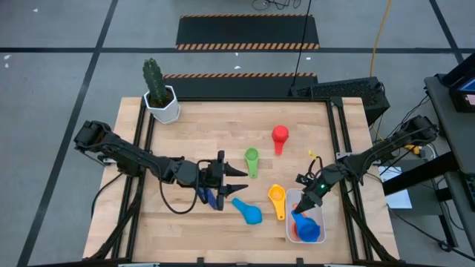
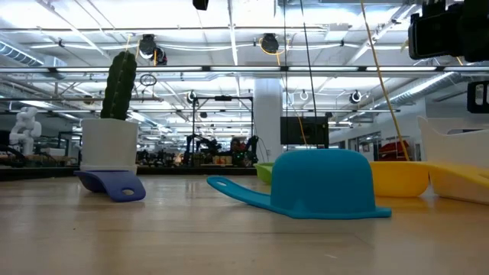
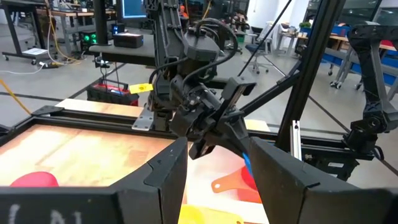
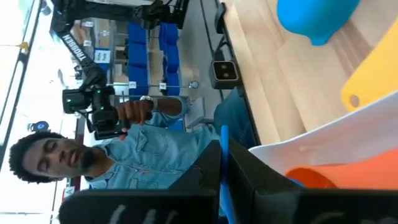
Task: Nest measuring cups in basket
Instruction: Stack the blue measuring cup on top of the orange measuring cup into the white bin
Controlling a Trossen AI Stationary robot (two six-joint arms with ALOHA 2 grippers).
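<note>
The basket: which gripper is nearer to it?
Right. The right gripper is at the basket, over its inner end; the left gripper hangs mid-table, well away.

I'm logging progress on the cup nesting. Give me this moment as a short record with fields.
basket: white tray at the table's near right, holding an orange cup and a blue cup
right gripper: over the basket, shut on the blue cup's handle
left gripper: mid-table, open, empty
loose cups: red, green, yellow, light blue, dark blue

Right claw (image 1: 303,210) holds blue cup (image 1: 306,226) over basket (image 1: 291,222).
</note>
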